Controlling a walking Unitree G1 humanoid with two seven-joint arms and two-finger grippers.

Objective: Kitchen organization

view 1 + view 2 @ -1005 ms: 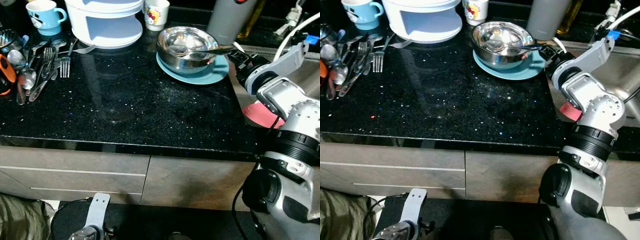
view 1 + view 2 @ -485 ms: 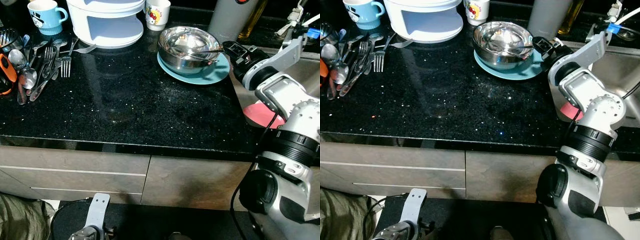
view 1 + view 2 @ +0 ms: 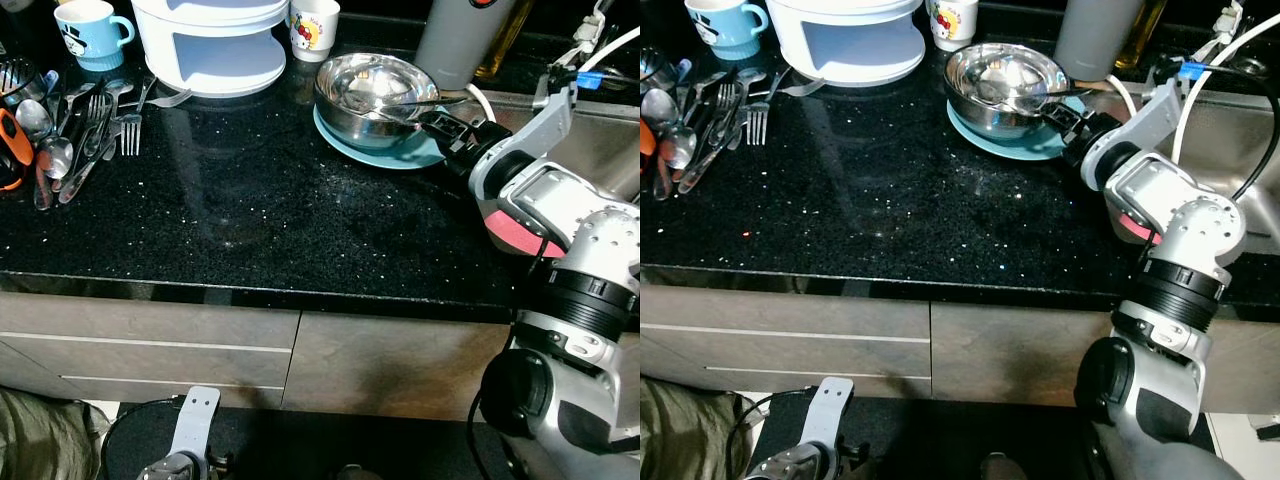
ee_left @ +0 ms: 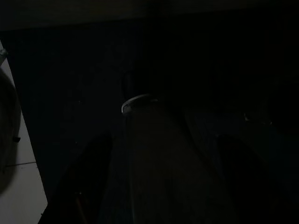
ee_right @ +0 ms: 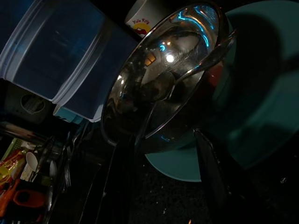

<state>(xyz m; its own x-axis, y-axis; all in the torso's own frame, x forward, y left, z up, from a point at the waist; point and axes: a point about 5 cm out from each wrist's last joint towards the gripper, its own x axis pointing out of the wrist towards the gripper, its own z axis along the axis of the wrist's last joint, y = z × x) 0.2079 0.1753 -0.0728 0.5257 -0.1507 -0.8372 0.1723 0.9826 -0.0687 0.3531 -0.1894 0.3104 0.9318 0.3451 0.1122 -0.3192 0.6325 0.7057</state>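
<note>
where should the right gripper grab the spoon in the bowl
By the handle, from the sink side. The spoon lies with its head down in the bowl, its handle sticking out over the rim toward the open right gripper, free to pinch.

Eye views are sharp, evenly lit; the counter (image 3: 250, 200) sparkles, the bowl (image 3: 375, 85) glares. Wrist views are dim, the left nearly black.

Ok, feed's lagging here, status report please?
Right tool open at steel bowl's rim. Bowl on blue plate, spoon inside. Left arm idle. Nothing blocking.
</note>
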